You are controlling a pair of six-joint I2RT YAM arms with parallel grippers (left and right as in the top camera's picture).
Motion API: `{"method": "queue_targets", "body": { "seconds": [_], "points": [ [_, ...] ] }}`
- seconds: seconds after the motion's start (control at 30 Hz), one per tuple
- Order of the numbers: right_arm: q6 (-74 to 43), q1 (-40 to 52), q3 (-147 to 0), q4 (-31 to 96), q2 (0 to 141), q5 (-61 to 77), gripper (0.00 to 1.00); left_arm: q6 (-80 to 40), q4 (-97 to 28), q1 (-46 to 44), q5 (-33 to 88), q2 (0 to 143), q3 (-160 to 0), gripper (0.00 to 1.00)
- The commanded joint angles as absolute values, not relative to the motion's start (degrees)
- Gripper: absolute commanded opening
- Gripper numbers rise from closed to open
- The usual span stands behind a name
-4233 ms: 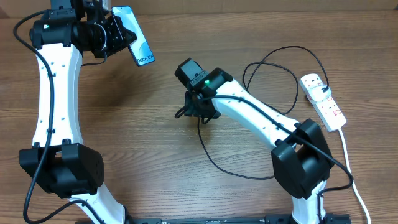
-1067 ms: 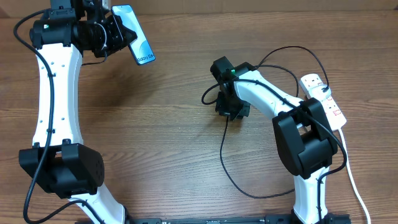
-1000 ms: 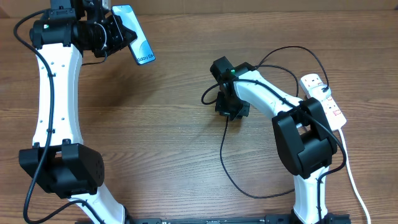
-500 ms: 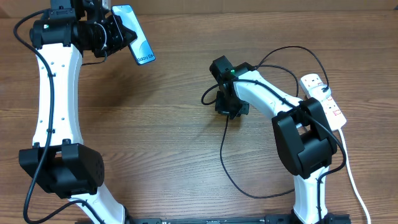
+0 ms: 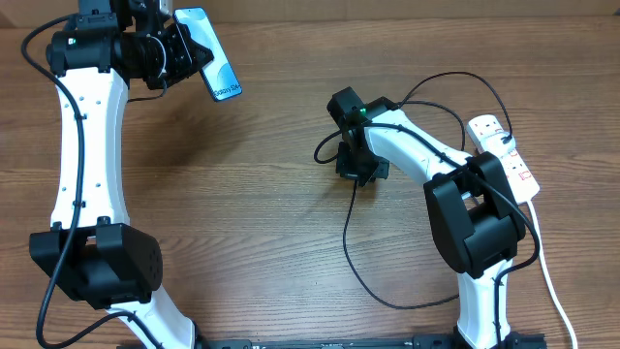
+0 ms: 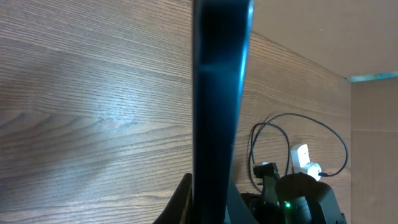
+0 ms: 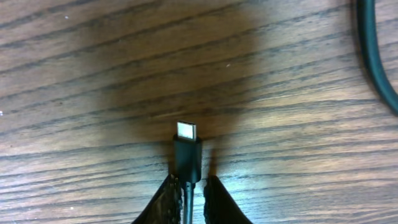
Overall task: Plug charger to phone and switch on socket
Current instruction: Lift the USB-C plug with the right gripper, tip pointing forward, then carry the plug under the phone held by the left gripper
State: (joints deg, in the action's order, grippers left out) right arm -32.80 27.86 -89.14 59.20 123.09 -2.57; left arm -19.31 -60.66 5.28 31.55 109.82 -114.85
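The right claw sits just left of the socket, low over the surface, its jaws nearly closed and closing on the charger right behind the tip. In the wrist view that tip sticks straight out ahead of the fingers, bare metal end forward, aimed at the wood rather than at anything it could plug into. The phone is well apart from the socket, far to its left and further back. It is held off the surface by the left claw, which is clamped shut on it. From above, the phone's long axis runs on a slant, its free end coming down and right towards the socket side. The left wrist view shows it edge-on, rising away from the fingers. So the phone lies left of and beyond the right claw, the only arm placed to bring the tip across. The tip's axis looks roughly in line with the phone's, so it would need little swinging round to line up with the phone's short end. Whether the free end is the one with the port is not clear from these views. The charger's other end already appears to sit at the socket.
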Motion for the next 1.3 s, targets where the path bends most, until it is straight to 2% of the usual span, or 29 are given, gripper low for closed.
{"method": "queue_targets", "body": {
  "seconds": [0.0,0.57,0.87,1.07,1.27],
  "points": [
    [-32.95,28.05,-89.30,59.46,124.57,-1.63,0.13,-18.20,-60.18,5.23,34.15,109.38,-115.72,0.04],
    [-32.64,27.99,-89.52,57.71,124.55,-1.56,0.04,-17.58,-60.16,5.23,35.09,109.38,-115.72,0.04],
    [-22.06,28.01,-97.54,63.86,121.80,10.72,0.04,-13.23,-54.19,5.23,50.39,109.38,-115.72,0.04],
    [-15.31,28.01,-101.75,68.45,112.73,19.77,0.04,-13.96,-44.56,5.23,65.10,109.38,-115.72,0.04],
    [-12.97,28.93,-101.75,69.67,99.88,20.69,0.04,-18.09,-39.53,5.21,70.78,109.38,-115.72,0.04]
  ]
}}
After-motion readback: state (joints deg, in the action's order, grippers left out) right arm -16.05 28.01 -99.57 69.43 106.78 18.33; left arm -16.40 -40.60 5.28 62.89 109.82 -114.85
